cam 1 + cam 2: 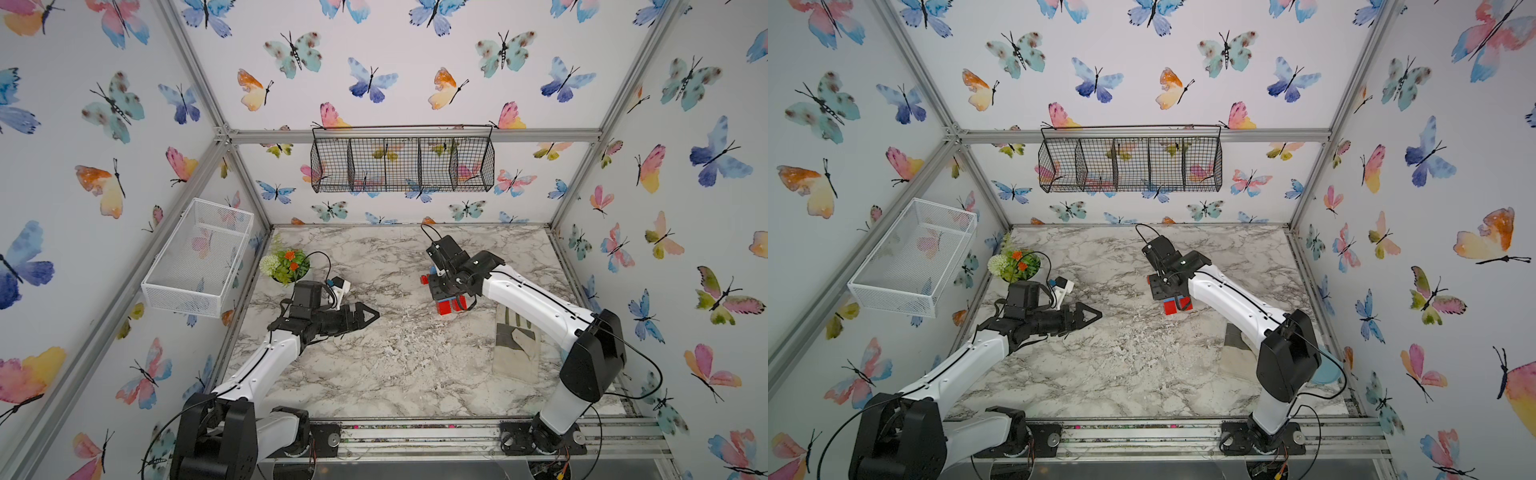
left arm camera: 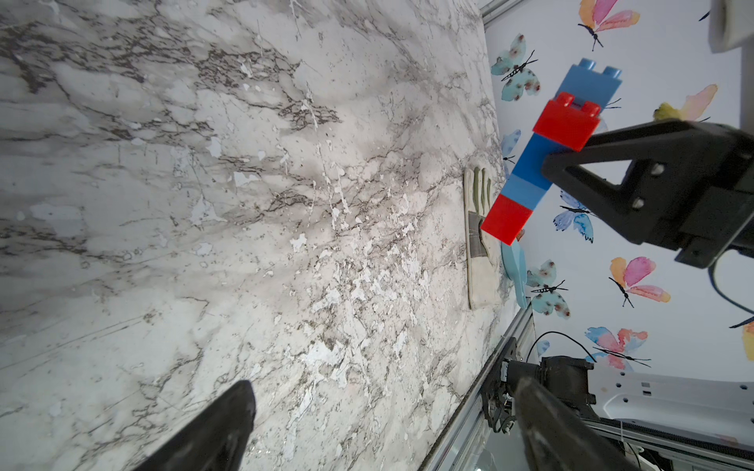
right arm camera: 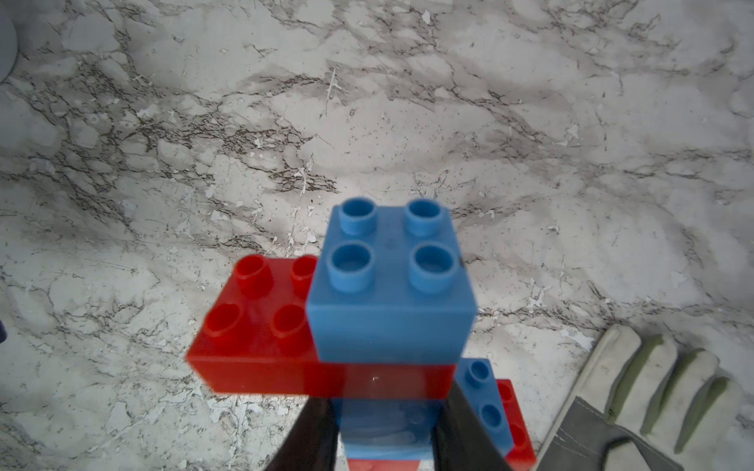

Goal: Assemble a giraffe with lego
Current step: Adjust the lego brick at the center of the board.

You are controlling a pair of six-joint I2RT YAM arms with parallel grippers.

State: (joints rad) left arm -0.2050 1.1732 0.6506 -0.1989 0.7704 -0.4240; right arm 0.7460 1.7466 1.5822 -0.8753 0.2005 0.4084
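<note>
Item: the giraffe [image 3: 391, 310], a red-and-blue brick figure, held clear above the marble worktop [image 1: 395, 365] toward its far right part in both top views. Composition, from the right wrist view: a blue square brick with four studs on top, a long red brick beneath it jutting to one side, a blue neck below, then a long blue body and red legs at the bottom edge of the frame. The left wrist view shows the same stack [image 2: 542, 163] side-on, its lowest red brick off the surface. Holder: the right hand [image 3: 387, 432], its two dark fingers closed against the blue neck just under the long red brick. Second hand: the left hand [image 1: 370, 314], near the left side of the worktop, well apart from the figure and carrying nothing; its fingers [image 2: 212, 436] stand spread in its own wrist view. Other entries: a work glove [image 1: 515, 345] lying flat near the right edge, and a small potted plant [image 1: 286, 264] (orange and white blooms) at the far left corner.
</note>
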